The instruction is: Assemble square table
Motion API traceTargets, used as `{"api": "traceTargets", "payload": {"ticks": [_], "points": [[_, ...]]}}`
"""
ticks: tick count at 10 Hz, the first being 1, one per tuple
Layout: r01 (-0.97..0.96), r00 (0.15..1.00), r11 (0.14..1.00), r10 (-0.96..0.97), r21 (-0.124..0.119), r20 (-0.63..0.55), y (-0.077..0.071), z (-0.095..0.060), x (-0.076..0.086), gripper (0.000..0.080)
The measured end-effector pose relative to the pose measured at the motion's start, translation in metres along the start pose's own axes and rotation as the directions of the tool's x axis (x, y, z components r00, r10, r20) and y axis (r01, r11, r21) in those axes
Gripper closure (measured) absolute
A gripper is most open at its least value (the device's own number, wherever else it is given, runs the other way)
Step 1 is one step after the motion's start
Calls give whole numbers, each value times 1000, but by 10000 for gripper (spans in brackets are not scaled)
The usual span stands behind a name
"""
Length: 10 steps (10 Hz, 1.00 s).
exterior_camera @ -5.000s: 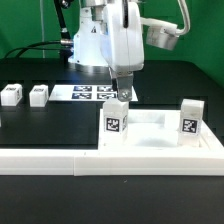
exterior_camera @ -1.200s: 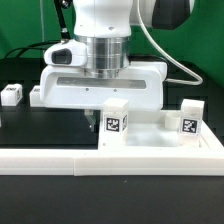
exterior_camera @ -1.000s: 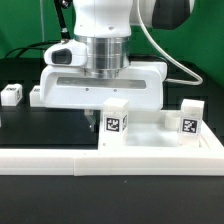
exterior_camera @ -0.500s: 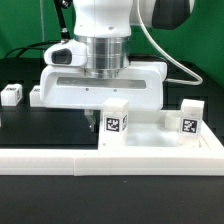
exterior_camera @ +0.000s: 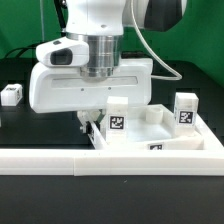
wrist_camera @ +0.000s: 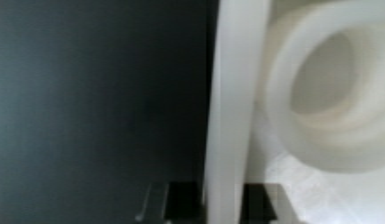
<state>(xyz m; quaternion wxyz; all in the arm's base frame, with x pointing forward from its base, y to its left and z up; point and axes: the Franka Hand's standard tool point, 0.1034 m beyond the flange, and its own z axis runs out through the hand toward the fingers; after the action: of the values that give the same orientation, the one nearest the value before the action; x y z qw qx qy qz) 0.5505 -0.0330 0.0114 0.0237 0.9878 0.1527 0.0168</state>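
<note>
**Q:** What is shown at the largest scale?

**A:** A black worktop (exterior_camera: 40,125) is shown, bordered in front by a long white rail (exterior_camera: 50,160). The arm (exterior_camera: 95,60) is positioned over the middle of the scene.

**Q:** Where is the task's thing placed?

**A:** The square table slab (exterior_camera: 135,138) is found just behind the rail, toward the exterior view's right, with its near corner under the arm. One tagged leg (exterior_camera: 117,118) is seen upright at that corner, and a second leg (exterior_camera: 184,108) at the far side. Whether they are seated in the slab or only standing there cannot be told. A third leg (exterior_camera: 12,95) is set well apart on the worktop, at the exterior view's left.

**Q:** How is the gripper presented?

**A:** The gripper (exterior_camera: 92,122) is held low at the slab's corner. In the wrist view the thin rim (wrist_camera: 233,90) is seen running between the dark fingertips (wrist_camera: 180,200), beside a round socket (wrist_camera: 331,90). The jaws are judged to be narrow and closed on that rim.

**Q:** How is the slab expected to handle?

**A:** It is judged to be stiff, smooth plastic, light for its breadth. Because it is held at one edge, most of its area is left unsupported, so swinging or slipping about the pads is to be expected. Sliding across the worktop is therefore thought safer than lifting. The rim close to a corner is the hold to be preferred, with the pads laid flat on both faces. If the legs are loose, they could be toppled by any jerk.
</note>
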Motion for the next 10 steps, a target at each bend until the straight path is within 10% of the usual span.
{"api": "traceTargets", "payload": {"ticks": [10], "points": [[721, 690, 685, -723, -100, 18, -3, -7, 28, 729]]}}
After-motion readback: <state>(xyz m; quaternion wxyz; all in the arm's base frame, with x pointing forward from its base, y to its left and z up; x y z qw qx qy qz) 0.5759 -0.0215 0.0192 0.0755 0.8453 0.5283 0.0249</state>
